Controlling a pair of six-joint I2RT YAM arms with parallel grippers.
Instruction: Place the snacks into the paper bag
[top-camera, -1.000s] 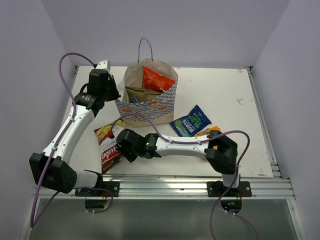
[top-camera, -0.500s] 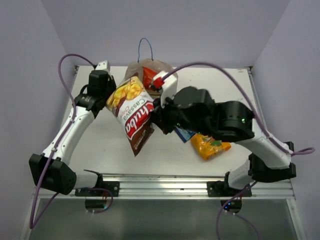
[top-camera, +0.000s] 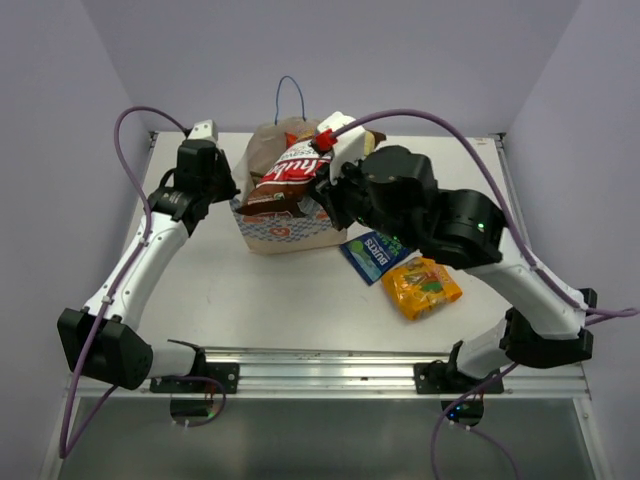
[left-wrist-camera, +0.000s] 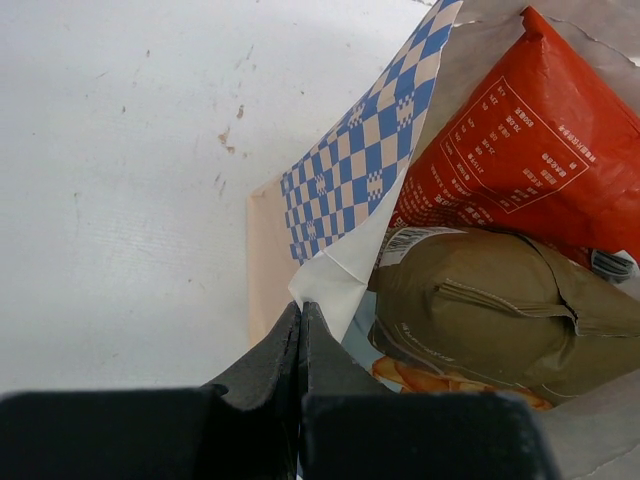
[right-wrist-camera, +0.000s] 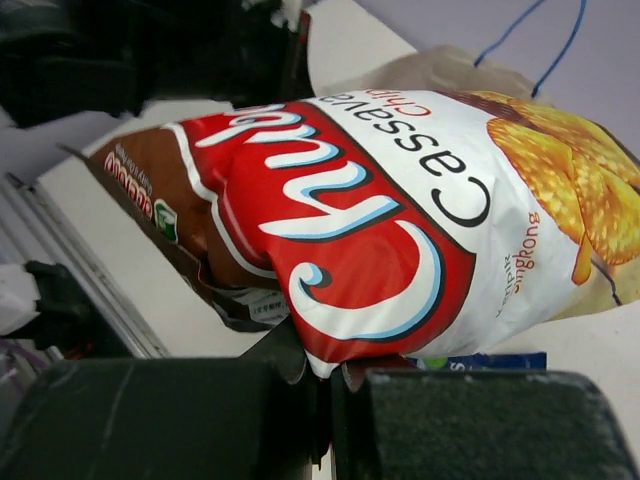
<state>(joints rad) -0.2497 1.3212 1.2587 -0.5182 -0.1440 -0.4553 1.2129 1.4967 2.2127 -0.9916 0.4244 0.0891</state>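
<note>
Cream paper bag (top-camera: 285, 232) w/ a blue-check lower band stands at the back-centre of the table (top-camera: 200, 290), mouth up. Your left gripper (left-wrist-camera: 301, 330) is pinched fully shut on the bag's left rim, w/ a fold of the checkered paper caught btwn the fingers. Inside, per the left wrist cam, a red chip bag (left-wrist-camera: 520, 170) leans against one wall and a brown packet (left-wrist-camera: 500, 310) lies in front of it.

Your right gripper (right-wrist-camera: 325, 375) is clamped tight on the Chuba bag (top-camera: 290, 180), gripping it at the middle of one long edge. That packet is held tilted over the paper bag's mouth and hides part of the opening from the overhead cam. Can't tell whether it touches the rim.

Blue packet (top-camera: 378, 252) lies on the table just right of the paper bag. Orange packet (top-camera: 422, 287) is right beside it, toward the arm bases. Both are outside the bag, next to the right arm.
</note>
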